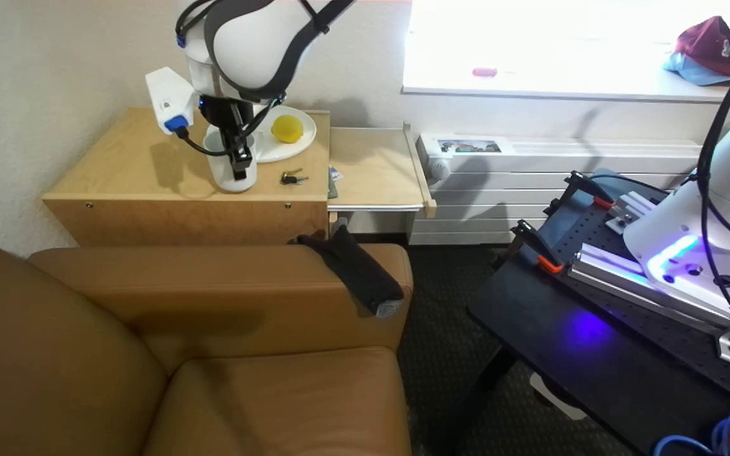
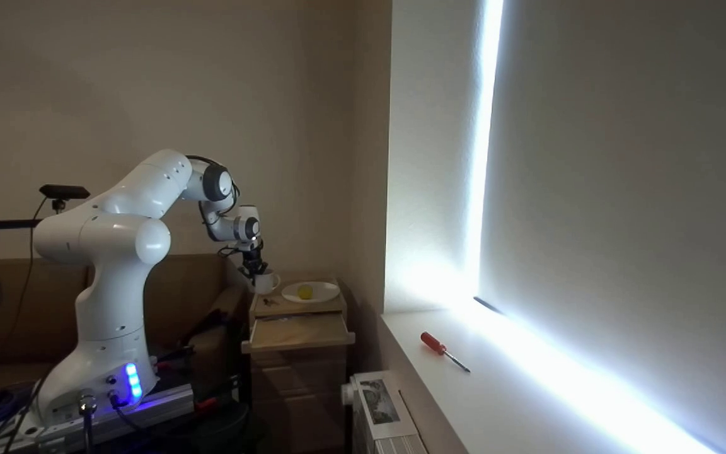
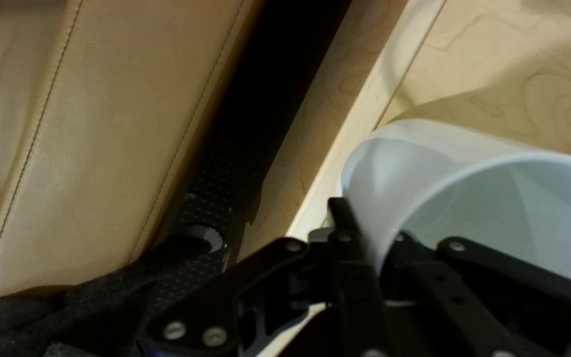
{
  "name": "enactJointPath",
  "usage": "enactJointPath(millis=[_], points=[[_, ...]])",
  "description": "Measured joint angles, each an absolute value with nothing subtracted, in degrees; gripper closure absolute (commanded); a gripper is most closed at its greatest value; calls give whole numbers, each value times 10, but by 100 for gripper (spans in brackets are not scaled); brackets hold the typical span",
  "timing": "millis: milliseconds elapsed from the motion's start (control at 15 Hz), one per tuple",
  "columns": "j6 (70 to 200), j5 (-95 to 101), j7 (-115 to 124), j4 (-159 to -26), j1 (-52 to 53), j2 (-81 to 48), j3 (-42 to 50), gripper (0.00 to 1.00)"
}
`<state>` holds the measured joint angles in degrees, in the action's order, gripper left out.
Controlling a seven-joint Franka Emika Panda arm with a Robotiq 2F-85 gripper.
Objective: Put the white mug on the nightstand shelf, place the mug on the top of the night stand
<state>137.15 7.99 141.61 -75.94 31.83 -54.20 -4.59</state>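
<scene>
The white mug [image 1: 230, 180] is upright over the front part of the light tan nightstand [image 1: 111, 164] in an exterior view. My gripper [image 1: 240, 166] points down and is shut on the mug's wall, one finger inside and one outside. The mug [image 2: 265, 283], the gripper [image 2: 253, 272] and the nightstand [image 2: 287, 308] also show in an exterior view. In the wrist view the mug [image 3: 414, 144] looks tilted, with the gripper [image 3: 372, 228] at its rim over the nightstand [image 3: 484, 49] edge. I cannot tell whether its base touches the top.
A white plate [image 1: 307, 140] with a lemon [image 1: 287, 128] stands beside the mug, and keys [image 1: 292, 178] lie near it. A pull-out shelf [image 1: 377, 164] extends from the nightstand. A brown armchair [image 1: 225, 272] with a dark cloth [image 1: 358, 272] stands close in front.
</scene>
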Motion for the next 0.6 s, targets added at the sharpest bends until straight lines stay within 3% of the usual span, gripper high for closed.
enactJointPath(millis=[600], points=[[1326,81,1467,-635,361,-619,5,99]])
